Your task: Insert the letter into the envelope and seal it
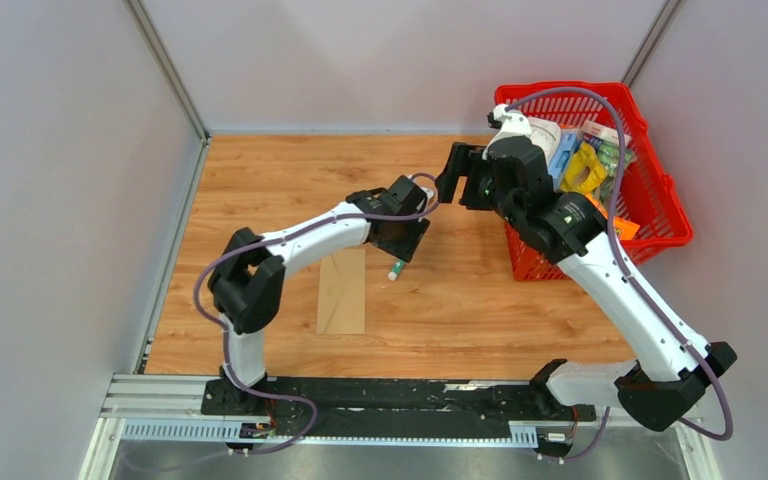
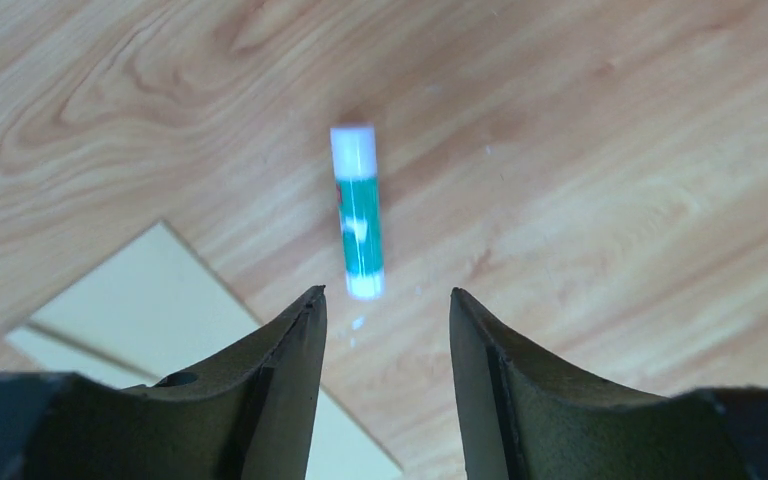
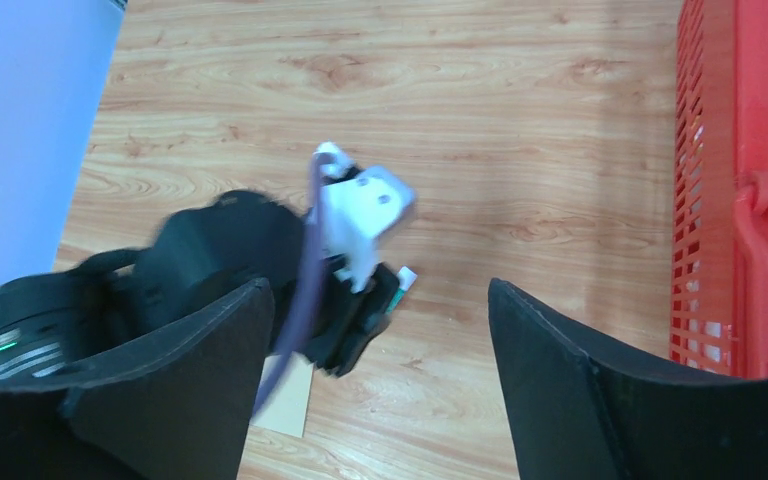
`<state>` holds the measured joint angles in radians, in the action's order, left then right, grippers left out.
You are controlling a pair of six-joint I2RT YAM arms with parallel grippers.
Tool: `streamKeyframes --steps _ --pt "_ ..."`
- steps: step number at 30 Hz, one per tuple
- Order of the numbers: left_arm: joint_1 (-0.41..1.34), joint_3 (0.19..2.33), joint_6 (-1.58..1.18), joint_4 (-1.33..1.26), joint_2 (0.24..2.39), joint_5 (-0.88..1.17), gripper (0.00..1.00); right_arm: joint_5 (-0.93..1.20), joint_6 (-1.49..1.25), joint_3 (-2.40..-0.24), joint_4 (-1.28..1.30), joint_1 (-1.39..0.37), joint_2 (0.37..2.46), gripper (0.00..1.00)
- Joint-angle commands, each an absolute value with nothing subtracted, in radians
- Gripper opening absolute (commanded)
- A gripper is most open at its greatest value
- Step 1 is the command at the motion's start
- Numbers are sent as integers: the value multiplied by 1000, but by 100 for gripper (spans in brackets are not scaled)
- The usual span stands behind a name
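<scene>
The tan envelope [image 1: 341, 290] lies flat on the wooden table, lengthwise toward me. It also shows in the left wrist view [image 2: 150, 300] and the right wrist view [image 3: 285, 405]. The letter does not show as a separate sheet; a paler strip [image 2: 55, 348] runs along one envelope edge. A green and white glue stick [image 1: 396, 269] lies just right of the envelope. My left gripper [image 1: 403, 250] hangs open and empty over the glue stick [image 2: 358, 210], fingertips [image 2: 312, 300] just short of it. My right gripper [image 1: 450, 178] is open and empty, held high beside the basket.
A red plastic basket [image 1: 660, 190] full of packets stands at the back right, and its wall shows in the right wrist view [image 3: 730, 200]. Grey walls enclose the table on the left, back and right. The left arm [image 3: 260, 270] lies under the right gripper.
</scene>
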<state>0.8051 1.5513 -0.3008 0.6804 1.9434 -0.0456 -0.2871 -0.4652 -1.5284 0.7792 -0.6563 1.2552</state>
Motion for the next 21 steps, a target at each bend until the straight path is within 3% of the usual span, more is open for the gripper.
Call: streamKeyframes --steps 1,2,11,21 --pt "764 1470 -346 692 1664 -20 62 -292 -443 -1583 799 -638 1259 84" --pt "731 1457 -356 698 1634 -6 73 -287 -445 -1580 798 -637 1258 86" --pt "667 1324 -370 813 1309 -271 74 -278 -497 -1438 677 -632 1194 98" --pt "635 1295 -377 811 1198 -273 75 -301 -499 -1411 640 -632 1201 100"
